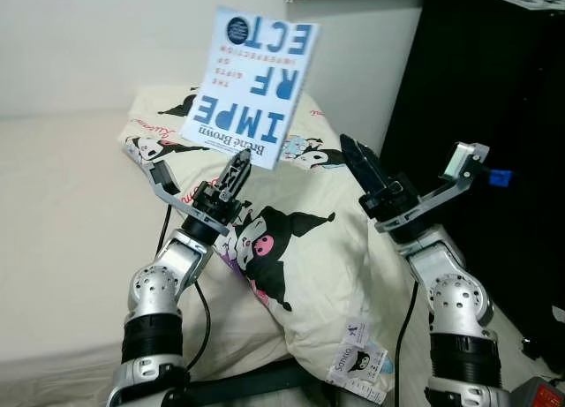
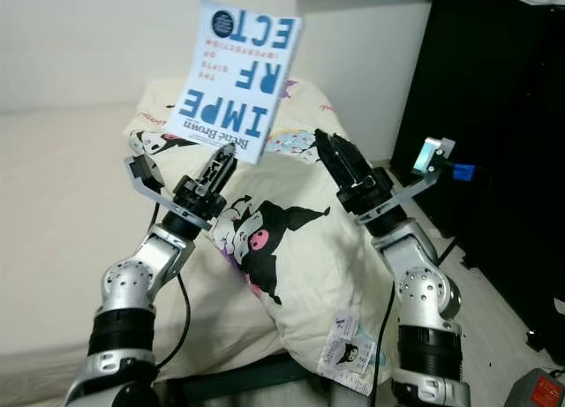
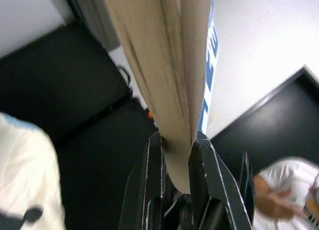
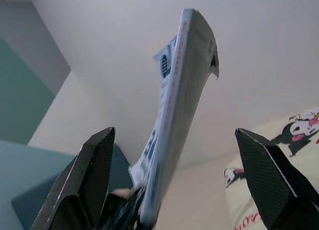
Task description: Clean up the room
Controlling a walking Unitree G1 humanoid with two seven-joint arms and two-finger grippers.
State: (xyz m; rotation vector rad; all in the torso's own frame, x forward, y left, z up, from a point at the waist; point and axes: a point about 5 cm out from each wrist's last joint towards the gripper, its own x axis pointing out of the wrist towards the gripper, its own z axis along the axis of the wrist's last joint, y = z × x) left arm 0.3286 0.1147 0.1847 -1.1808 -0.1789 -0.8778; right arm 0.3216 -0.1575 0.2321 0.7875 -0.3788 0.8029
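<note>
Two silver arms rise from the bottom of the left eye view. The left gripper point(image 1: 237, 173) points up toward one o'clock and pinches the lower edge of a book point(image 1: 252, 86), which stands upside down in the air, its white and blue cover facing the camera. Behind and below it a cream pillow point(image 1: 300, 275) printed with black-eared cartoon figures lies on a pale bed point(image 1: 62, 248), its label hanging at five o'clock. The right gripper point(image 1: 364, 169) sits at three o'clock of the book, apart from it, aimed toward eleven o'clock. A black cabinet point(image 1: 494, 98) fills the right side, against a white wall point(image 1: 97, 45).

From the right eye view the scene is the same: book point(image 2: 237, 79) held aloft by the left gripper point(image 2: 221, 170), and the right gripper point(image 2: 340, 164) near its lower corner without touching.

At the left wrist, the two black fingers point(image 3: 209, 180) are clamped on the book's tan page edge point(image 3: 164, 65), blue cover lettering showing along one side. A person's hand point(image 3: 271, 202) shows blurred at the frame's corner.

At the right wrist, the fingers point(image 4: 94, 175) are spread wide apart, with the book point(image 4: 174, 115) seen edge-on between them, well beyond their tips, and a piece of the pillow point(image 4: 269, 180) beside one finger.
</note>
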